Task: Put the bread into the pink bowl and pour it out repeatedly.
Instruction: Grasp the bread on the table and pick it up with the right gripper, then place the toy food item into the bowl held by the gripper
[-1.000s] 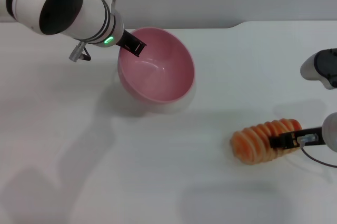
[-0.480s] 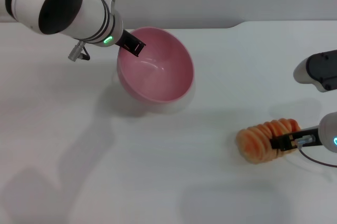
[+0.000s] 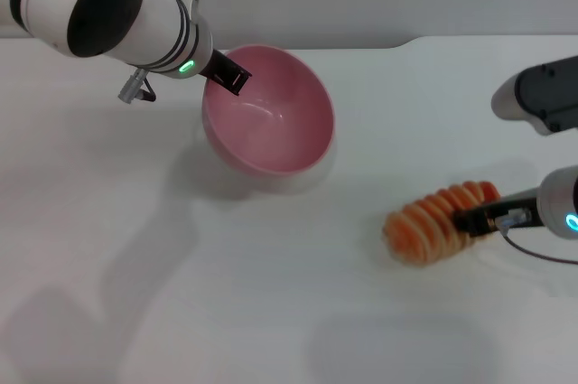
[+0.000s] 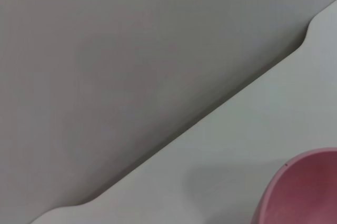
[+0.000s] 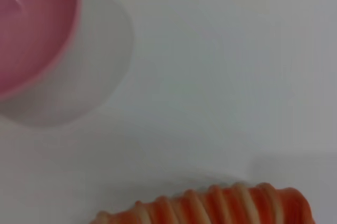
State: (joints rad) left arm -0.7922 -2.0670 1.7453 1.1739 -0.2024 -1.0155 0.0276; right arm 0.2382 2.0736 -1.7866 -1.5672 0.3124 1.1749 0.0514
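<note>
The pink bowl (image 3: 271, 126) is at the back middle of the white table, tilted with its opening toward me, and it holds nothing. My left gripper (image 3: 228, 77) is shut on its far-left rim, one black finger inside the bowl. The bowl's edge also shows in the left wrist view (image 4: 305, 192) and in the right wrist view (image 5: 31, 29). The bread (image 3: 426, 221), orange-brown with pale stripes, is at the right front, slanted. My right gripper (image 3: 479, 218) is shut on its right half. The bread also shows in the right wrist view (image 5: 210, 208), apart from the bowl.
The white table (image 3: 226, 294) stretches across the view, with its back edge and a notch at the upper right (image 3: 406, 42). A grey wall stands behind it. The right arm's grey housing (image 3: 564, 211) is at the right edge.
My right gripper has moved the bread a little left, toward the bowl, and slanted it more. The bowl and left gripper have barely moved.
</note>
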